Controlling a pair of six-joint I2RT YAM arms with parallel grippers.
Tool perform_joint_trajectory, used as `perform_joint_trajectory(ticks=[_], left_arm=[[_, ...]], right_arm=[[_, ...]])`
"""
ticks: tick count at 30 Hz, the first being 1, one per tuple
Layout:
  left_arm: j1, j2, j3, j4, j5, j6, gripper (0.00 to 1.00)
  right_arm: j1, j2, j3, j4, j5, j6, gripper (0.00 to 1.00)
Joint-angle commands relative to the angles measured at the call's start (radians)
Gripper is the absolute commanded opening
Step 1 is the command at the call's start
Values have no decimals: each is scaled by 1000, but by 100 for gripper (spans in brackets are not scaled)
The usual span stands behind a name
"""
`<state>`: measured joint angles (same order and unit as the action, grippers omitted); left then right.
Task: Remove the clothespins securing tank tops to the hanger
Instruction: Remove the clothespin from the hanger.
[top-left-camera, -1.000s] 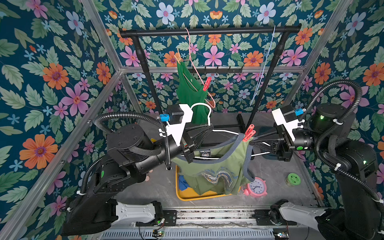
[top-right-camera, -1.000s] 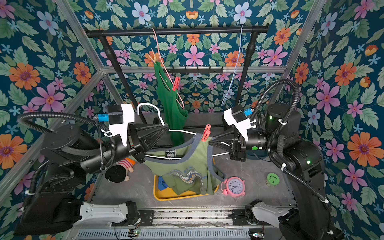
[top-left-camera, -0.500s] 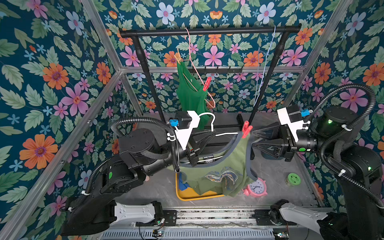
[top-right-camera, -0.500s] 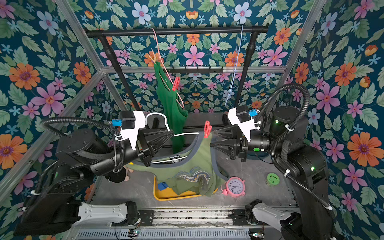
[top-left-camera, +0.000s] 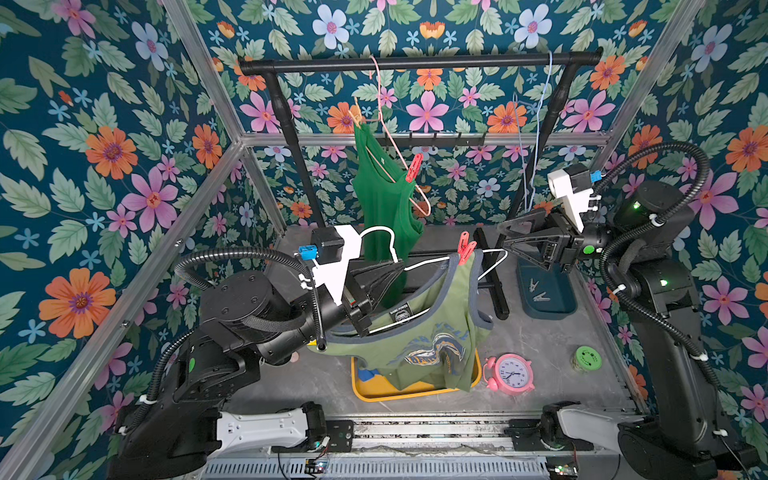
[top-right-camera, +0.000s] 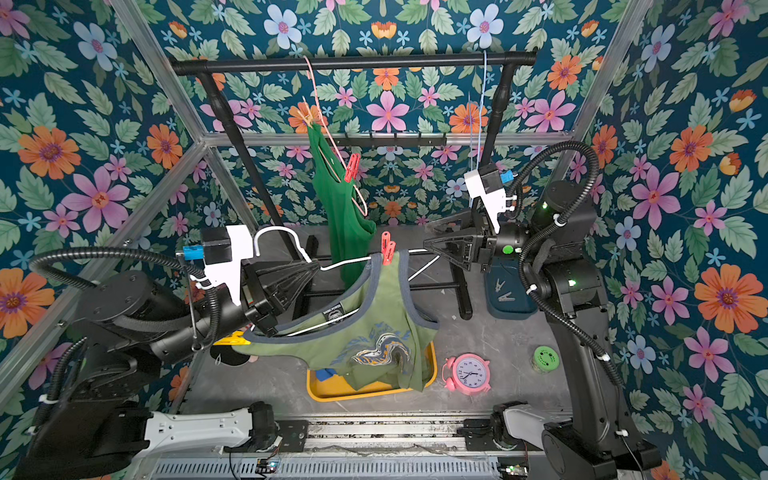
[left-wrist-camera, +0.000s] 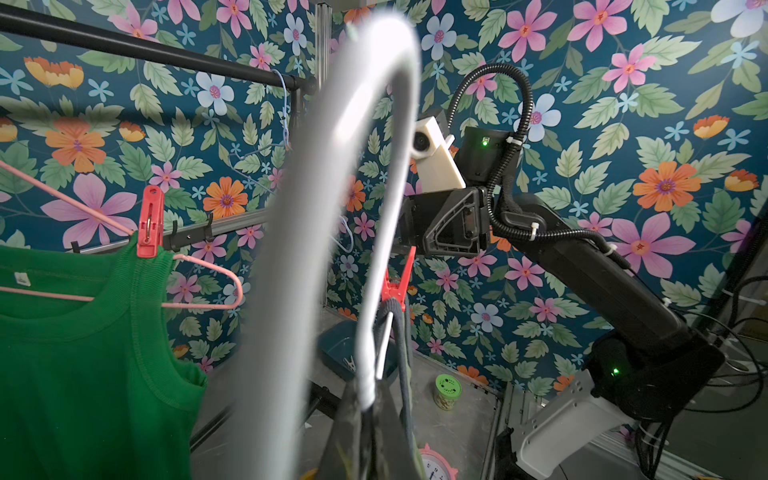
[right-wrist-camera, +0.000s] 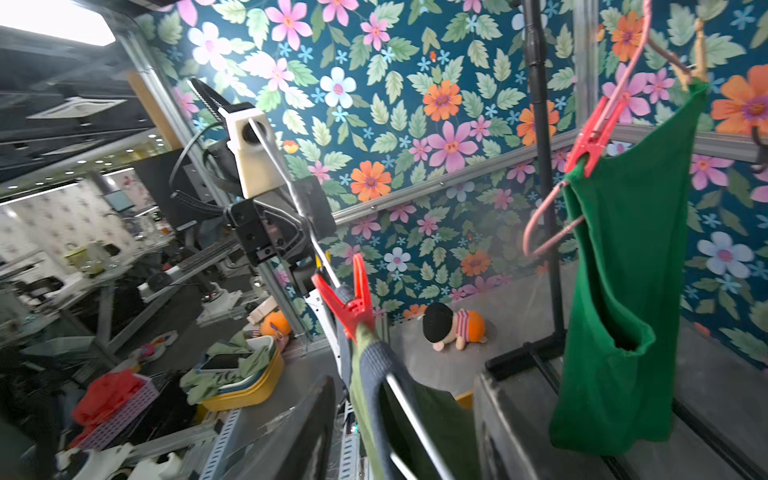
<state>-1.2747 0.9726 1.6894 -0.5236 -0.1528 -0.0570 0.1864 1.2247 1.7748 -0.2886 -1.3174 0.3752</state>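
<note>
In both top views the left gripper (top-left-camera: 395, 268) is pinching the white wire hanger (top-left-camera: 432, 258) just below its hook. It is reaching forward and holding the hanger out level, so the olive-green, grey-trimmed tank top (top-left-camera: 432, 336) is hanging clear over the yellow tray (top-left-camera: 374, 392). The red plastic clothespin (top-right-camera: 387, 248) is clamping one strap to the wire. The right gripper (top-left-camera: 505, 237) is pointing at it with forearm level and jaws spread, near but apart. In the left wrist view the blurred hook is hiding those fingertips, so contact is unclear. In the right wrist view the spread fingers (right-wrist-camera: 307, 436) are flanking the strap, short of the clothespin.
</note>
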Motion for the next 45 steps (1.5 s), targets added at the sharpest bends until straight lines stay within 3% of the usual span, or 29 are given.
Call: perform_joint_trajectory(ticks=[1, 13, 24, 45], left_arm=[[0, 10, 9, 41, 20, -15, 0], [0, 89, 59, 32, 55, -18, 0], [0, 71, 32, 82, 61, -29, 0], [0, 95, 46, 100, 84, -38, 0]], right_arm=[[-3, 16, -11, 343, -128, 234, 55], [-1, 97, -73, 786, -194, 550, 56], [0, -12, -211, 768, -188, 500, 57], [67, 6, -178, 695, -188, 439, 54]])
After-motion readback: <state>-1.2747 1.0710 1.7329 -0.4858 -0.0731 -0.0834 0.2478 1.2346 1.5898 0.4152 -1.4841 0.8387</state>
